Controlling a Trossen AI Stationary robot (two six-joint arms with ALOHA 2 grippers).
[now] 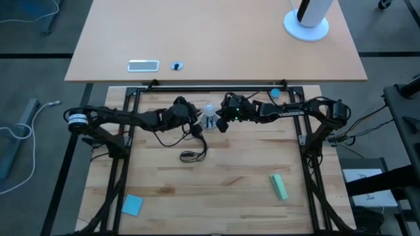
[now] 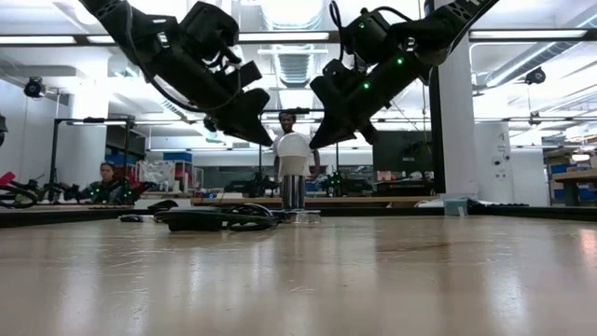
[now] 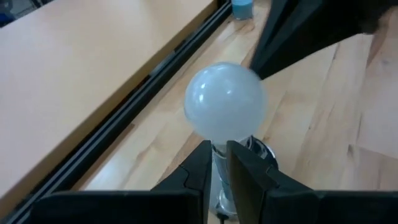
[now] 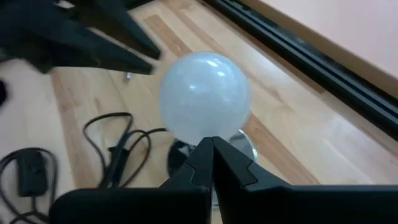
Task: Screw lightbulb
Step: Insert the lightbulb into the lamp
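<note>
Lightbulb (image 1: 209, 111) standing upright in round metal socket (image 2: 294, 194), near far edge of wooden table (image 1: 223, 196), midway betw. both arms. Screw base in socket; how far threaded, can't tell.

Left gripper (image 3: 219, 163) right up against bulb neck, fingers narrowly parted w/ neck seen thru the gap; looks like a light pinch below the globe, but actual contact can't be confirmed. Prob. placed there to steady or turn bulb low down, where glass is narrow & slip less likely.

Right gripper (image 4: 212, 154) clenched fully, holding nothing, tips just beside globe on opposite side. In low view both come down slanted from above, tips flanking bulb (image 2: 294, 149), so bulb braced betw. 2 sides. Closed tips maybe meant as a nudging or backstop surface, not a grasp; judgement only.

Around: black cord (image 1: 193, 145) w/ inline switch running from socket, looped on table on left arm's side, close under that arm. Could snag or drag socket if socket turns w/ bulb. Small blue cap (image 1: 274, 94) by far frame rail, clear of the work. Green block (image 1: 279, 187) & blue square (image 1: 132, 204) near front, well apart, no obstacle. Black frame rail (image 4: 311, 56) just behind socket limits reach from far side. 2 persons in room background, away from table.
</note>
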